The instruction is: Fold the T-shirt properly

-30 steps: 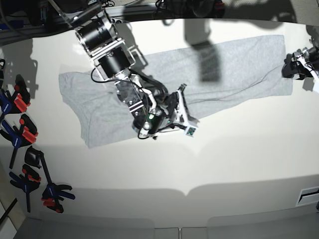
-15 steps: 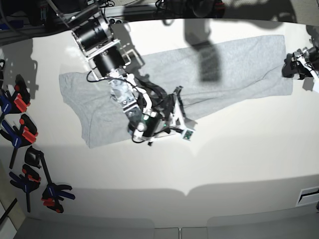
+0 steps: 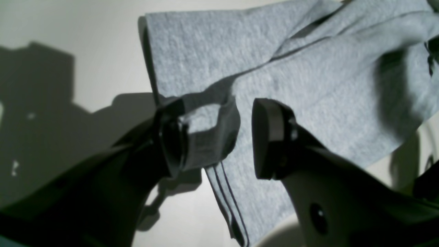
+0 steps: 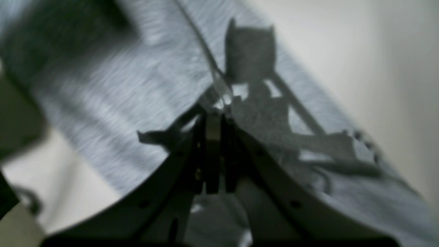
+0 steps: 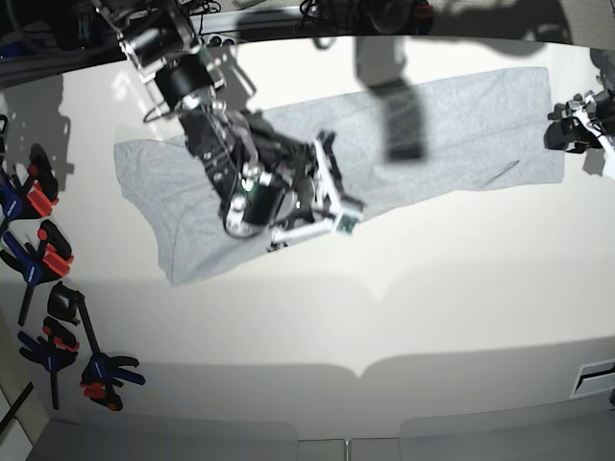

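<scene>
The light grey T-shirt (image 5: pixel 461 125) lies spread across the white table (image 5: pixel 432 307), plain side up. My right gripper (image 5: pixel 332 187) hangs over the shirt's lower middle. In the right wrist view it (image 4: pixel 212 118) is shut, with a ridge of the T-shirt (image 4: pixel 137 79) running up into its tips. My left gripper (image 5: pixel 557 133) is at the shirt's right end. In the left wrist view it (image 3: pixel 217 137) stands open around a raised fold of the T-shirt (image 3: pixel 308 85). That fold rests against the left finger (image 3: pixel 171 140) and is clear of the right finger (image 3: pixel 269 137).
Several black, red and blue clamps (image 5: pixel 38 250) lie along the table's left edge. Cables and dark gear line the far edge. Hard shadows of the arms fall on the shirt and table.
My right arm has swung left and towards the far edge over the shirt, gripper shut. The left gripper has stayed at the shirt's right end.
</scene>
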